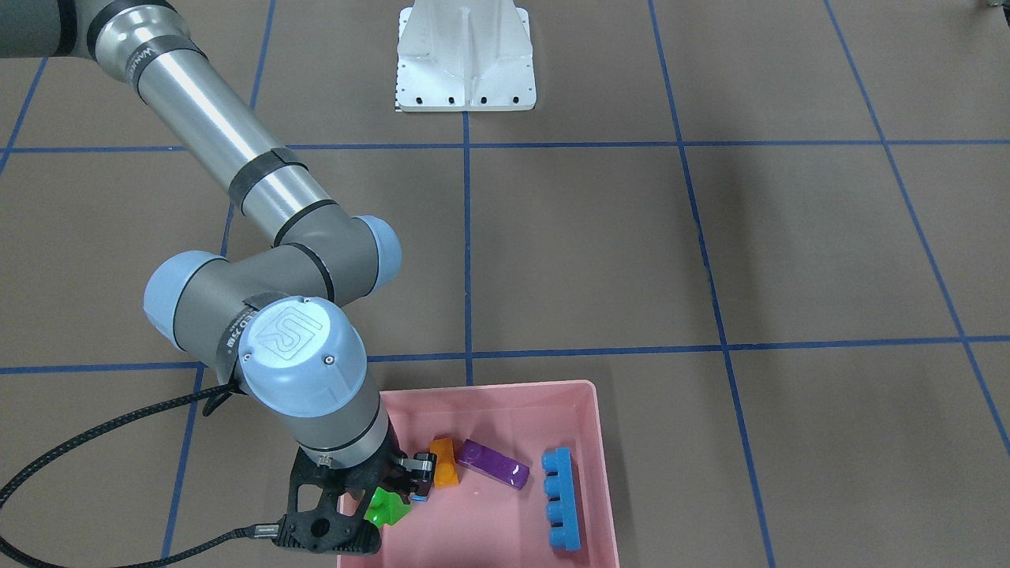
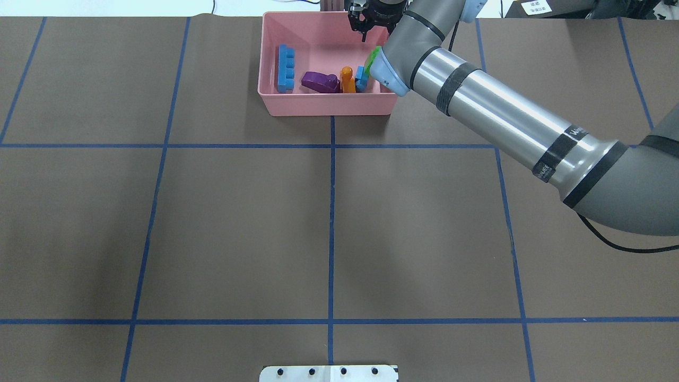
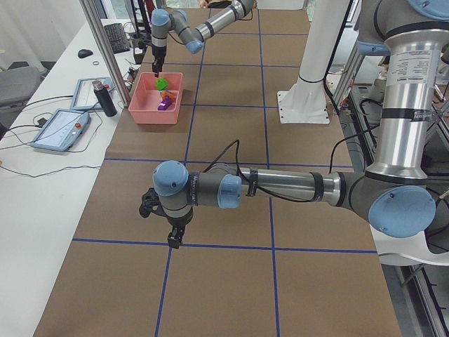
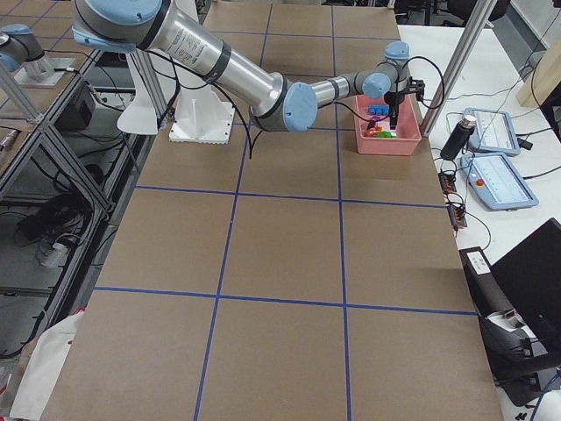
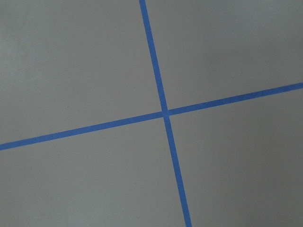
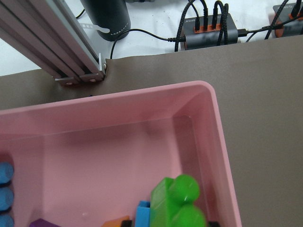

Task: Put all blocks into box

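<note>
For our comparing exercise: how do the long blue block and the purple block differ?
The long blue block shows four studs; the purple block shows mostly a smooth side. The blue one lies alone along the box's wall; the purple one lies slanted beside the orange block. Both lie inside the box.

I see a smooth pink plastic box (image 1: 588, 442) holding glossy plastic blocks (the purple block (image 1: 493, 464) glints), on a matt brown table cover (image 1: 592, 252); the arm tube (image 1: 213, 118) is brushed metal.
</note>
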Robot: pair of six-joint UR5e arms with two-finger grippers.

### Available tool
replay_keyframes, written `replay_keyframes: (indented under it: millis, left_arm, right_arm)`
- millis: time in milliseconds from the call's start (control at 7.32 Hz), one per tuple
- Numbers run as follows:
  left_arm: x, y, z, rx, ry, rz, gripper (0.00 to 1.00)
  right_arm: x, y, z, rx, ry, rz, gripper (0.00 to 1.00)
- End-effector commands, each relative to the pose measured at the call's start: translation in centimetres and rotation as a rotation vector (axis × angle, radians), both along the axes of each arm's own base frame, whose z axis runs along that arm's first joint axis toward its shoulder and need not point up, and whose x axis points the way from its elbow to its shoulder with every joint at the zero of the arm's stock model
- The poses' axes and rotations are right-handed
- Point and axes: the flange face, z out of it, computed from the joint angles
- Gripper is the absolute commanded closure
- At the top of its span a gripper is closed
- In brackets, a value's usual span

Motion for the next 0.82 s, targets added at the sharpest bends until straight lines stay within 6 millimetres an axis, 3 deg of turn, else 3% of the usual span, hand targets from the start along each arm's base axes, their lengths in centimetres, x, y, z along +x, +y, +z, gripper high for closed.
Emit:
replay_keyframes:
  millis: [0, 273, 410, 546, 683]
  left_arm:
    - [0.0, 0.0, 0.0, 0.001, -0.001, 0.000, 0.00]
    - [0.0, 0.1, 0.1, 0.000, -0.003, 0.000, 0.00]
    - [0.0, 0.4, 0.7, 0.001, -0.003, 0.011, 0.00]
    - [0.0, 0.3, 0.4, 0.046, -0.002, 0.009, 0.00]
    - [0.0, 0.6, 0.6, 0.054, -0.002, 0.004, 0.00]
  right_arm:
    - [-0.2, 0.0, 0.4, 0.002, 0.007, 0.001, 0.00]
    - [0.7, -0.5, 0.5, 0.016, 0.015, -0.002, 0.00]
    - [2.9, -1.5, 0.6, 0.023, 0.023, -0.014, 0.00]
    - [5.9, -2.4, 1.4, 0.018, 0.037, -0.054, 0.00]
    - [10.5, -2.7, 3.2, 0.031, 0.058, -0.099, 0.00]
